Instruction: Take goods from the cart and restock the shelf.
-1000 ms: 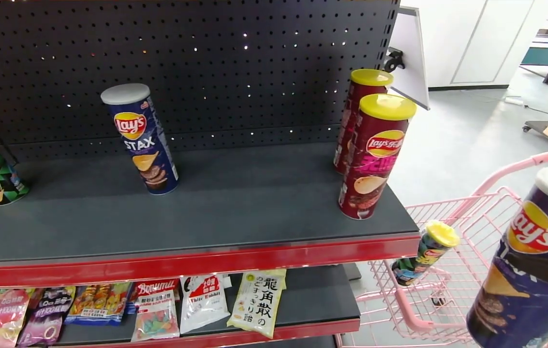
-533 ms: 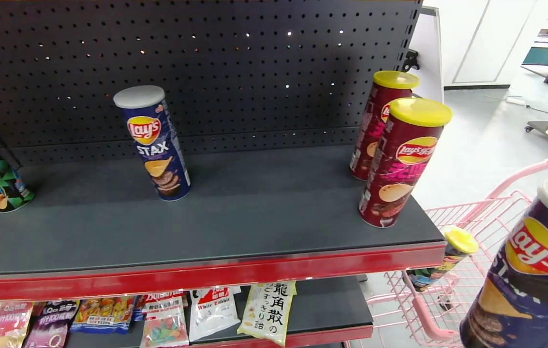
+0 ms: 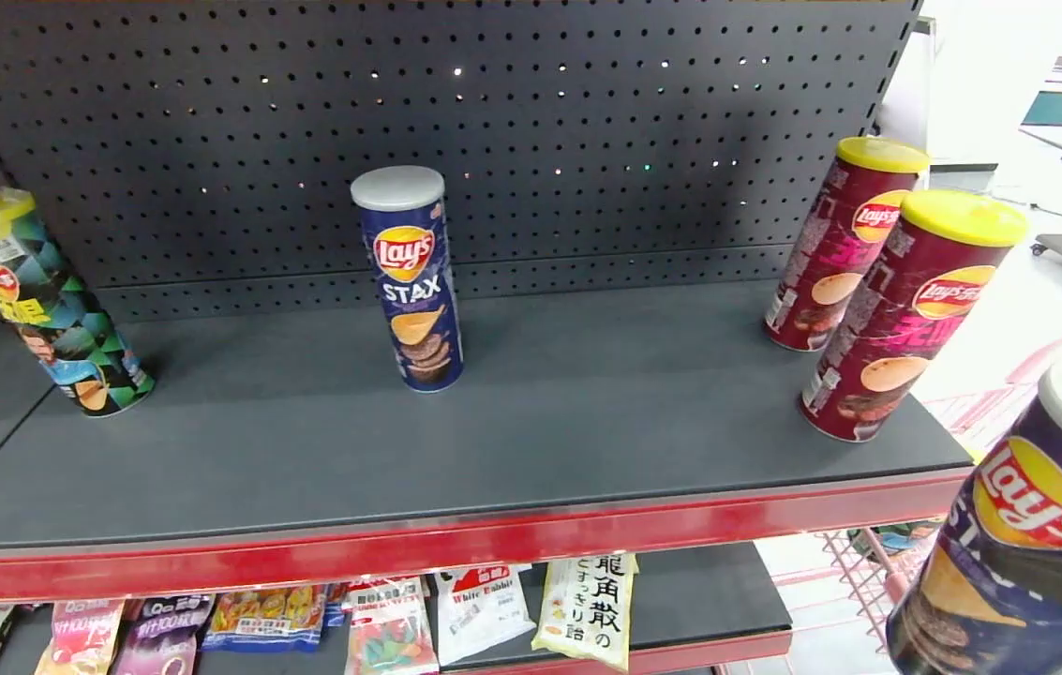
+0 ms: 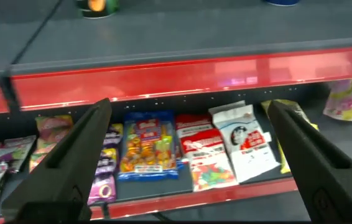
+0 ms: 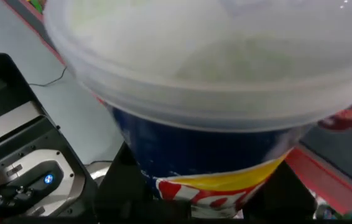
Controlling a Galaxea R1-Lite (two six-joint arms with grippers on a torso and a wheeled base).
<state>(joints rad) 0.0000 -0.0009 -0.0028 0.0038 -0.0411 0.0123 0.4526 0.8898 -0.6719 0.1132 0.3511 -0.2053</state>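
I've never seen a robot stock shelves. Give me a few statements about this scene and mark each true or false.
1. Two maroon chip cans stand at the upper shelf's right end. True.
2. The blue chip can on that shelf lies on its side. False: it stands upright.
3. The left gripper grips a snack bag. False: it is open and empty.
4. The right gripper holds a second blue chip can. True.

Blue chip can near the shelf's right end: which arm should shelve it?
Right. The right tool grips the blue can beside the upper shelf's right end. The left tool is open, empty and low, facing snack bags on the lower shelf.
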